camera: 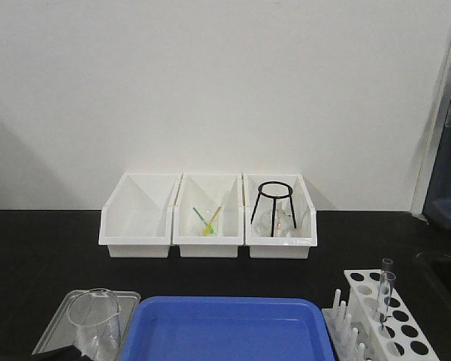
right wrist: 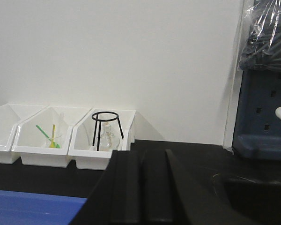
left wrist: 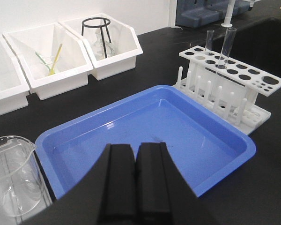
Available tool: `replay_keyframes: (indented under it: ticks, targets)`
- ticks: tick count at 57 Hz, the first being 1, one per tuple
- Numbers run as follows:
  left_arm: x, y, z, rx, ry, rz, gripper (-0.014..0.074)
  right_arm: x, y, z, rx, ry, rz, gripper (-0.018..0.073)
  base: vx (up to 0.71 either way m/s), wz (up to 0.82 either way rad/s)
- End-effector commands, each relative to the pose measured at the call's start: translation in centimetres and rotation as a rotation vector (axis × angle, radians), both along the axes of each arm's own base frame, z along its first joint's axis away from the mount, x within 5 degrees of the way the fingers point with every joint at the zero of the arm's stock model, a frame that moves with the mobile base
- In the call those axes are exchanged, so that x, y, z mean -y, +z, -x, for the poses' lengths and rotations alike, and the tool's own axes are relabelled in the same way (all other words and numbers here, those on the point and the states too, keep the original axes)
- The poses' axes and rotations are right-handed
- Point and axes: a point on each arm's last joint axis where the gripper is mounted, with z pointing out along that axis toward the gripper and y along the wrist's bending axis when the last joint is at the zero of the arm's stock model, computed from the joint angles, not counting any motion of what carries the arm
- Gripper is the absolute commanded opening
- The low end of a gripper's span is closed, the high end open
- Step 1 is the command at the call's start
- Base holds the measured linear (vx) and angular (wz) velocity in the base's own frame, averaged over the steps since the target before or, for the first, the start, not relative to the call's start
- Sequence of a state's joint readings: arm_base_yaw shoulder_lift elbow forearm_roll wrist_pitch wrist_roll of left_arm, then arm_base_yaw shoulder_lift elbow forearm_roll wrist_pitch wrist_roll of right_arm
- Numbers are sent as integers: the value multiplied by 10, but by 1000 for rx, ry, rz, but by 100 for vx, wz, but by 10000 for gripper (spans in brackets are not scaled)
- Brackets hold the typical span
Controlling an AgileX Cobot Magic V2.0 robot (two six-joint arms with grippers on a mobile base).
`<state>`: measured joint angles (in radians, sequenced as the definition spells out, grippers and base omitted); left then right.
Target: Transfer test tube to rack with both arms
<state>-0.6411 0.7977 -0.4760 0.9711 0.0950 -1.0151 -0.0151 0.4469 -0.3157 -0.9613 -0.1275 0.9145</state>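
Three white bins (camera: 208, 239) stand side by side at the far edge of the black table (camera: 37, 248), against the white wall (camera: 210, 83): the left bin (camera: 135, 241) looks bare inside, the middle one holds a small glass (camera: 209, 222) with green and yellow sticks in it, and the right one holds a black wire tripod (camera: 274, 203) over some clear glassware. Near the front edge lies a blue tray (camera: 225, 331). Just left of it a clear beaker (camera: 96, 316) sits on a flat grey metal tray (camera: 60, 320).
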Motion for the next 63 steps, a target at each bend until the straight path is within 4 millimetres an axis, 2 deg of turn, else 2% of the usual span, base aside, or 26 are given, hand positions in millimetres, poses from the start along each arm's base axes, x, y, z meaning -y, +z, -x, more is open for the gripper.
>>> replay_keyframes:
  ticks: [1,33,43,63]
  targets:
    - [4,13,2,44,-42,47,-7,-2,12,0,49,24,4,-8,0,0]
    - [4,13,2,42,-41,48,-7,-2,12,0,50,25,4,-8,0,0]
    - [4,12,2,-44,-12,146,-7,-2,12,0,50,25,4,-8,0,0]
    - [7,17,3,74,-79,78,-7,-2,12,0,50,25,4,-8,0,0]
